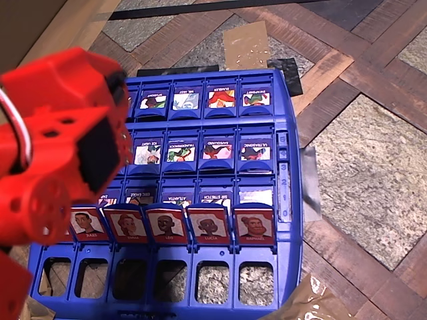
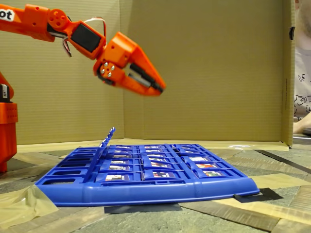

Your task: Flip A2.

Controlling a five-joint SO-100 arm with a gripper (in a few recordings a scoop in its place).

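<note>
Tool (image 2: 158, 87) hovers upper left of fixed view, above blue game board (image 1: 293, 200), jaws nearly closed, empty. A2 (image 1: 125, 225) upright in red-framed row, hinged, awaiting push.

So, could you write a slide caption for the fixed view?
Orange gripper hovering above the blue game board, one row of tiles raised.

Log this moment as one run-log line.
tool: shut, empty, raised above blue game board | red-framed tile row: standing | A2: unidentified | contact: none
</note>
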